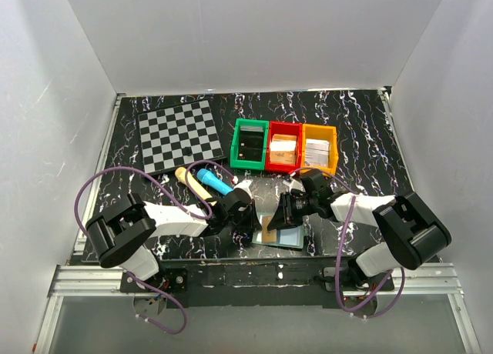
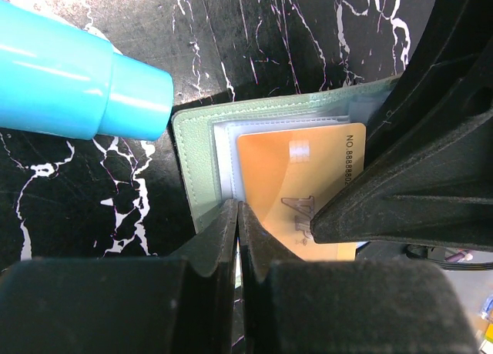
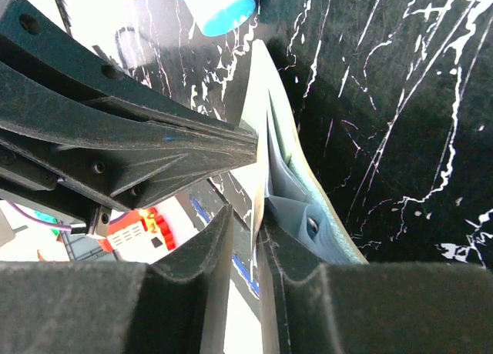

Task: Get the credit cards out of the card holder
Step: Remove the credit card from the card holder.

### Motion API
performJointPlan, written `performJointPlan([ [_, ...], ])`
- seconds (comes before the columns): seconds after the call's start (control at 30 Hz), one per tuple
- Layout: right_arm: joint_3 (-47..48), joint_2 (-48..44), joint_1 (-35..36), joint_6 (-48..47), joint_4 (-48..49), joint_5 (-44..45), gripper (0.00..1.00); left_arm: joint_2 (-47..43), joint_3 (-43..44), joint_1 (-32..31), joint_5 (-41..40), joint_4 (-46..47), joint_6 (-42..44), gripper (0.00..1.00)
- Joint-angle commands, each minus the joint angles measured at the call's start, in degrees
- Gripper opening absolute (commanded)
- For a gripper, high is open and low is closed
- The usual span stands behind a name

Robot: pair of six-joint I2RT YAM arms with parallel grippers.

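Found holder (image 1: 283,235) hemmed: left gripper (image 1: 253,225) at 9 o'clock, right gripper (image 1: 286,214), part open, at 1, blue tube (image 1: 212,182) at 11, bins (image 1: 284,125) at 12. Saw bare table (image 1: 366,165) toward 2.

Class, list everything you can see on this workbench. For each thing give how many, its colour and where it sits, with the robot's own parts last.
checkered board: one, black and white, far left
green bin: one, green, far centre
red bin: one, red, beside the green
orange bin: one, orange, beside the red
blue cylinder: one, blue, left of centre
tan cylinder: one, tan, beside the blue
card holder: one, grey-green, open, near centre
credit card: one visible, orange, in the holder
left gripper: one, black, shut, at the holder's edge
right gripper: one, black, part open, at the holder's edge
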Motion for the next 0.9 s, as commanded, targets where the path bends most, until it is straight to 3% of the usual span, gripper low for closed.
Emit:
performJointPlan([
  [0.0,2.2,-2.2,1.0,-0.7,-1.3,-0.7,0.25,0.9,-1.4,-0.5,-0.4,-2.8,0.0,0.0],
  [0.87,2.8,-8.0,0.3,-4.9,-10.5,1.6,0.21,-1.5,-3.5,-0.5,-4.2,-4.5,-2.9,0.0],
])
